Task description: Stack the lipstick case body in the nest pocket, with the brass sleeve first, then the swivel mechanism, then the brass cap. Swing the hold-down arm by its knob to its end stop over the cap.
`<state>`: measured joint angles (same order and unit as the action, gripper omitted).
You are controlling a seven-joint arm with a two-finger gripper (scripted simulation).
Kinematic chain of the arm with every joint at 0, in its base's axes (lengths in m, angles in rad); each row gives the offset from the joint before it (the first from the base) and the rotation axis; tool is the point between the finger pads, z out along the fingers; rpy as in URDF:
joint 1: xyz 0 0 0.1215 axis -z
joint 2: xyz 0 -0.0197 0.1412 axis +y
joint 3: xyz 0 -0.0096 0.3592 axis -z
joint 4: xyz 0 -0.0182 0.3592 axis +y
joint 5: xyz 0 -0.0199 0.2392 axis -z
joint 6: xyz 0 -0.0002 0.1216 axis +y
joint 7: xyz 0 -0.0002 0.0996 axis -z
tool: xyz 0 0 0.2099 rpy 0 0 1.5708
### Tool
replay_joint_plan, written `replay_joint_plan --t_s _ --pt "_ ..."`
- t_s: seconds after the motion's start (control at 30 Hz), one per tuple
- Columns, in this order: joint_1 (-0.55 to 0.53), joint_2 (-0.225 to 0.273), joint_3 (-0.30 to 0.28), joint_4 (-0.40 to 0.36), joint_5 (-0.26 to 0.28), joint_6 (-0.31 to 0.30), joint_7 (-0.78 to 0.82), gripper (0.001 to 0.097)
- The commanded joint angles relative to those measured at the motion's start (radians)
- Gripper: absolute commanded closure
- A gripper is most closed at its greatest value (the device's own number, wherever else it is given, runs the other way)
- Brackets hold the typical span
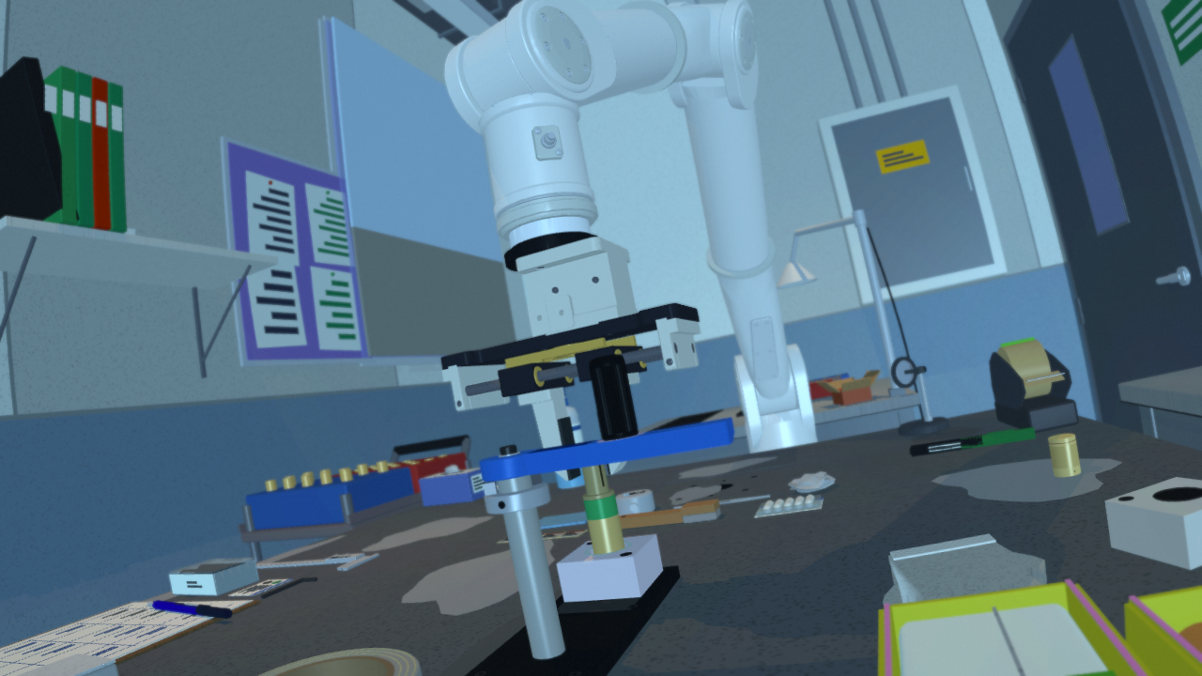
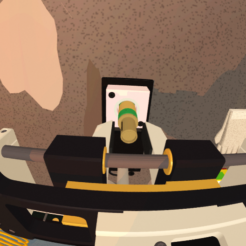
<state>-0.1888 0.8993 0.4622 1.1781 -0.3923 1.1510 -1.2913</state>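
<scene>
My gripper (image 1: 588,420) (image 2: 127,137) hangs directly over the white nest block (image 1: 611,569) (image 2: 127,104), open and holding nothing, with the swivel mechanism (image 1: 601,498) (image 2: 127,122) standing upright just below its fingers. That brass piece with a green band sits on the brass sleeve (image 1: 607,535) in the nest pocket. The blue hold-down arm (image 1: 609,448) reaches out from its grey post (image 1: 529,580), passing in front of the stack at finger height. The brass cap (image 1: 1064,455) stands apart on the table, far right.
The grey post rises close to the left of the nest on a black base plate (image 1: 588,626). A white block with a round hole (image 1: 1160,519), a grey box (image 1: 967,569) and yellow-green trays (image 1: 1009,631) lie right. A blue rack of brass parts (image 1: 328,496) sits left.
</scene>
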Motion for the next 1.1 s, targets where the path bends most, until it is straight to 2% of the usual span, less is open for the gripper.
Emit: replay_joint_plan --t_s 0.0,1.07 --pt "0.000 -0.001 0.000 -0.001 0.000 0.000 0.000 0.0658" --pt "0.000 -0.020 0.009 -0.041 0.008 0.055 -0.011 0.0658"
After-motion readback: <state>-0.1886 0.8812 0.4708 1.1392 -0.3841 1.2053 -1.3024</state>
